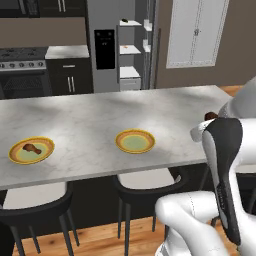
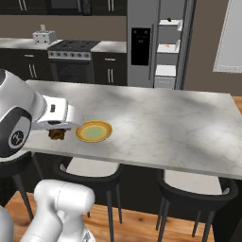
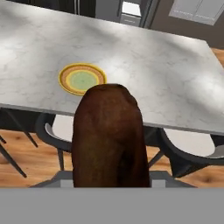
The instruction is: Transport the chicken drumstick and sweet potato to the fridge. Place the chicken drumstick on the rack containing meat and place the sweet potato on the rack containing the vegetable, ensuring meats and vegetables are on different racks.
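Note:
The sweet potato (image 3: 109,138), a dark reddish-brown oblong lump, fills the middle of the hand view and hides the fingers. My gripper (image 2: 57,131) is shut on it, held over the near edge of the island counter beside an empty yellow plate (image 2: 94,131). In the left base view the sweet potato (image 1: 211,116) peeks out above the white hand. The chicken drumstick (image 1: 32,148) lies on a second yellow plate (image 1: 20,156) at the counter's left. The fridge (image 1: 107,80) stands at the back with its right door open, showing white shelves (image 1: 130,72) with small items on them.
The marble island counter (image 1: 100,120) spans the scene. Dark stools (image 1: 145,187) are tucked under its near edge. A stove (image 2: 73,59) and dark cabinets line the back wall to the left of the fridge. The wooden floor lies below.

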